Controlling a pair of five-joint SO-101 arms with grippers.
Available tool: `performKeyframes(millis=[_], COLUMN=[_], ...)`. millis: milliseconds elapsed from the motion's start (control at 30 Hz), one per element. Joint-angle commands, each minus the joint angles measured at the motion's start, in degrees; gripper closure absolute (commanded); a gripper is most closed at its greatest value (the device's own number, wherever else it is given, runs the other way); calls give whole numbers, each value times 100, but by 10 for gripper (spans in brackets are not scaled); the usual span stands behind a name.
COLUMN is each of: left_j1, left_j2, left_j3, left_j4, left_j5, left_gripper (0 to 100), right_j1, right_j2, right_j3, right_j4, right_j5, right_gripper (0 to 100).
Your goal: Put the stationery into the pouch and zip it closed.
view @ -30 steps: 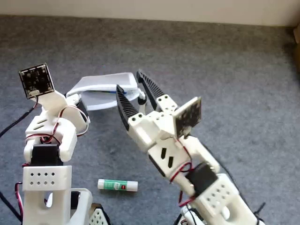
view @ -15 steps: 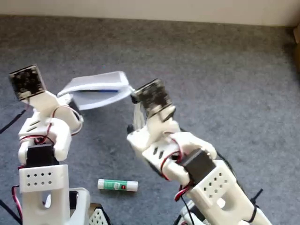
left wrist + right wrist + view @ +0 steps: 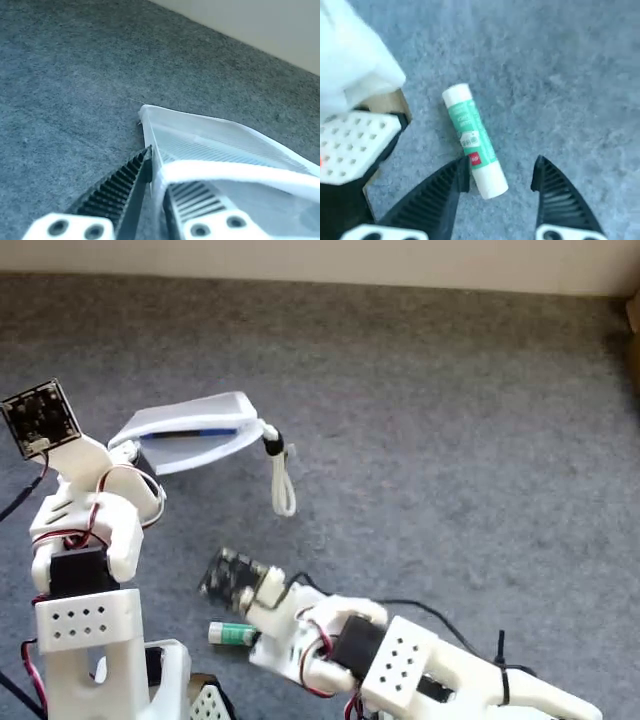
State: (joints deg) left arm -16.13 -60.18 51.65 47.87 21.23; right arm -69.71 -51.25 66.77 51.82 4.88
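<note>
The right claw (image 3: 502, 164) had swung from translucent white pouch (image 3: 190, 435) to green-labelled glue stick (image 3: 470, 140), spread wide; left claw (image 3: 156, 172) clamped pouch; pickup pending.

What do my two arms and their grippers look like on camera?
The left arm and right arm are white plastic shells with perforated panels, red and black wires looping at the joints, and a dark square circuit board at each wrist. The left gripper and right gripper have tapered dark fingers with ribbed inner faces on white mounts.
</note>
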Motion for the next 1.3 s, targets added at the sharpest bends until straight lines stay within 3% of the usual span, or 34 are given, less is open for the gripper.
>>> performKeyframes(millis=[0,300,600,867,1100,1267], left_j1=[-110,-268,-259,-259,-259,-259], left_j2=[-31,-22,-22,-22,-22,-22], left_j3=[-127,-119,-119,-110,-110,-110], left_j4=[-176,-308,-308,-308,-308,-308], left_j5=[35,44,44,44,44,44], left_gripper=[993,993,993,993,993,993], right_j1=[-101,-119,-92,-48,927,1921], right_j2=[48,1930,2149,2114,2079,2079], right_j3=[66,-127,-268,-251,-295,-620], right_j4=[-382,-1077,-1103,-1086,-585,224], right_j5=[79,88,79,123,132,1073], right_gripper=[796,796,798,981,995,995])
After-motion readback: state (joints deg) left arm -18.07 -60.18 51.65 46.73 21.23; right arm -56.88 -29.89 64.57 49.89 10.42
